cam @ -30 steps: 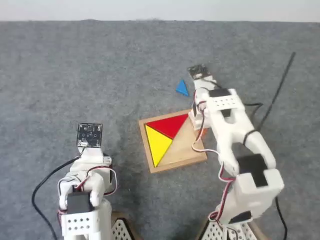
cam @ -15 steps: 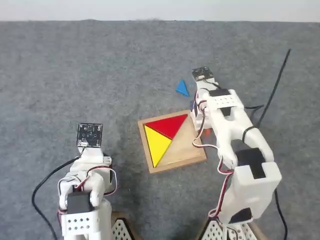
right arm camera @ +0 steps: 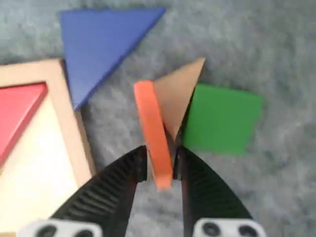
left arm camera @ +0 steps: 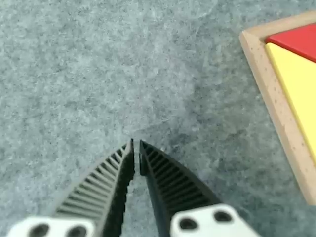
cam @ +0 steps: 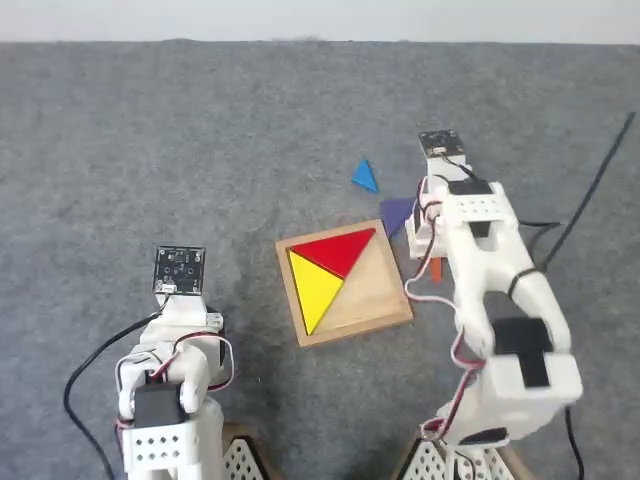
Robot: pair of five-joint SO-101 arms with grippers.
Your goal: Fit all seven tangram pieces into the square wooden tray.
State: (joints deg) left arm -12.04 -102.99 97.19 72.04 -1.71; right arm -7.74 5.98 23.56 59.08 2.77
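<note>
Your right hand [right arm camera: 160, 159] is clamped on the orange piece [right arm camera: 154, 131], which stands on edge between the fingers, just right of the tray [right arm camera: 74, 128] and clear of its rim. The wrist camera gives you the close detail. A tan triangular face [right arm camera: 175, 96] touches the orange piece, and you cannot tell whether it belongs to that piece. A green square [right arm camera: 222, 118] lies flat just beyond it, and a dark blue triangle [right arm camera: 101, 42] has its point near the tray's far right corner. From above, a sliver of orange [cam: 436, 268] shows beside the right arm [cam: 480, 260]. That view adds the layout. The small blue triangle [cam: 365, 177] lies alone, farther off than the dark blue one [cam: 397, 212] and apart from it. Inside the tray [cam: 360, 328] the red triangle [cam: 335, 250] fills the far part and the yellow triangle [cam: 315, 285] the left part, the two meeting along one edge. The right and near part is bare wood. Your left hand [left arm camera: 136, 145] hovers over the grey table [left arm camera: 98, 64] with its fingers almost together and nothing between them. The tray's rim [left arm camera: 266, 84] lies well to its right. The left arm [cam: 170, 370] sits at the near left, with open table to the left of the tray and on its far side.
</note>
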